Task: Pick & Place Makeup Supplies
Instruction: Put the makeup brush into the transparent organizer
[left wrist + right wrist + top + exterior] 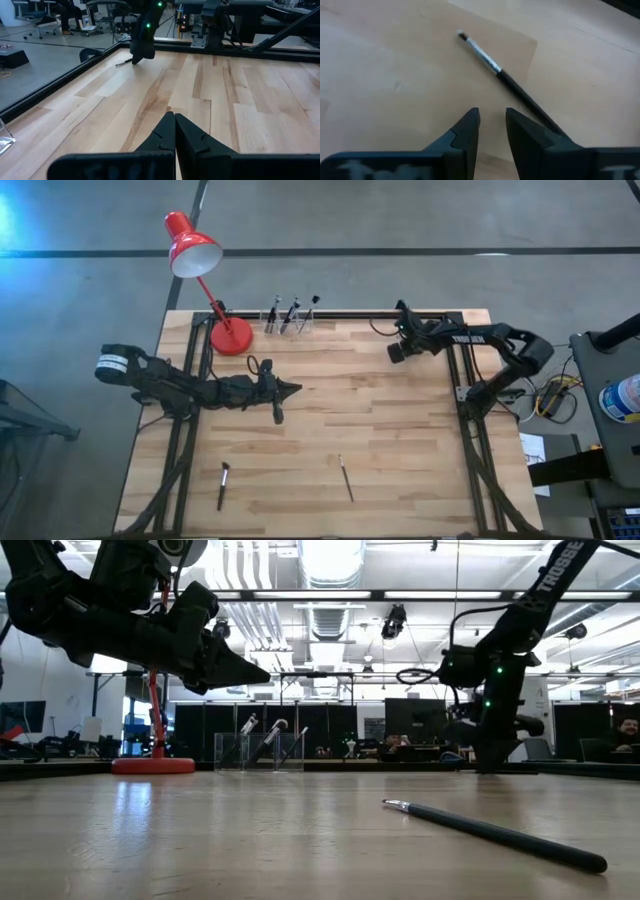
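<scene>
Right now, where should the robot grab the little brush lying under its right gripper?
By its dark handle, just behind the silver band. Come straight down, a finger on each side: the brush lies flat on the table, long and thin. The open right gripper hangs over it.

Wooden table (400, 430) with brushes (345, 478), red lamp (230, 337), clear holder (290, 323).

Overhead, table-level, two wrist cameras

— What are you looking like?
— I'm wearing matte black all over: two jointed arms, a white-lettered forearm, a green light glowing, black cables trailing.
— And each hand?
— Ending in two wedge-shaped black fingers (465, 131).
</scene>
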